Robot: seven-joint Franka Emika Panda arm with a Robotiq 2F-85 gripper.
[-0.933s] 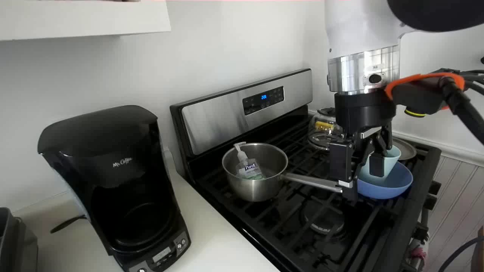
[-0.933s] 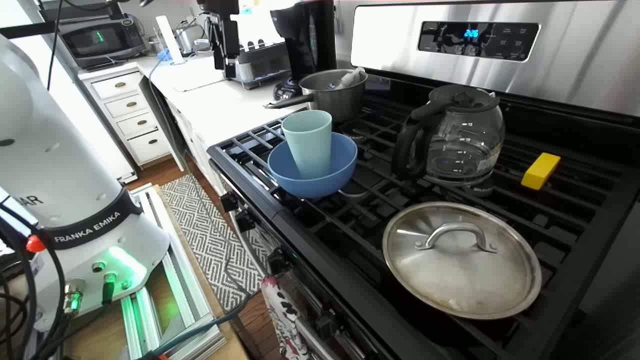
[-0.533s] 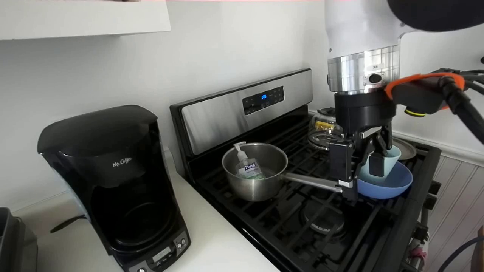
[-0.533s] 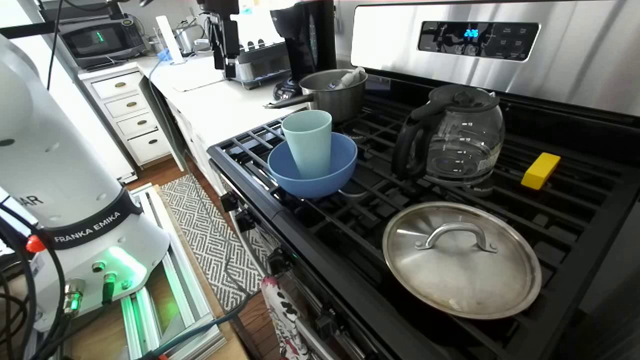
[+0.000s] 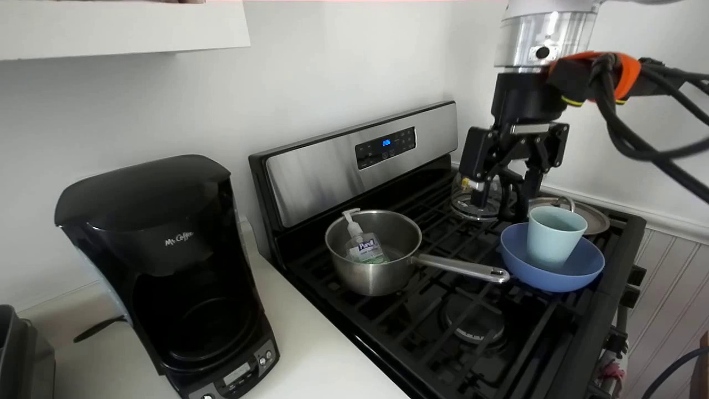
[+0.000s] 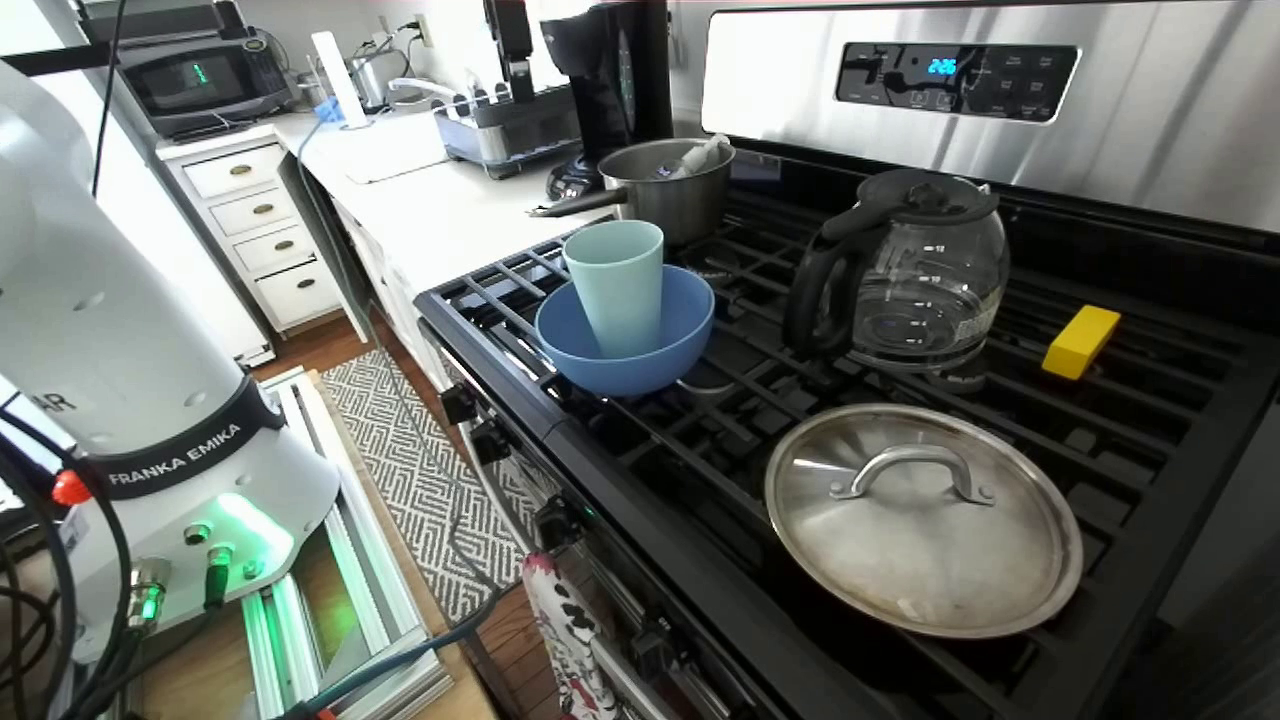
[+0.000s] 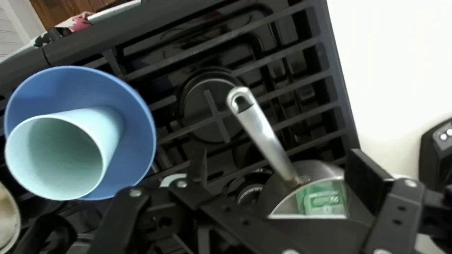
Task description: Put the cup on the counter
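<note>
The pale blue cup (image 5: 555,244) stands upright inside the wider blue bowl (image 5: 512,257) on the stove top. The cup also shows in an exterior view (image 6: 618,290) and in the wrist view (image 7: 70,151), with its mouth facing the camera. My gripper (image 5: 498,202) is open and empty above the stove, clear of the cup. In the wrist view the open fingers (image 7: 281,169) are above the pot, and the cup lies off to the left. The white counter (image 5: 316,338) adjoins the stove and also shows in the wrist view (image 7: 385,70).
A steel pot (image 5: 368,280) holding a sanitizer bottle (image 5: 365,249) stands on the stove, its handle pointing towards the bowl. A glass carafe (image 6: 930,280), pot lid (image 6: 930,560) and yellow block (image 6: 1082,342) are also there. A coffee maker (image 5: 166,210) and toaster (image 6: 510,130) stand on the counter.
My gripper has risen and turned, moving back from in front of the cup, which is now uncovered in an exterior view. The cup and bowl have not moved.
</note>
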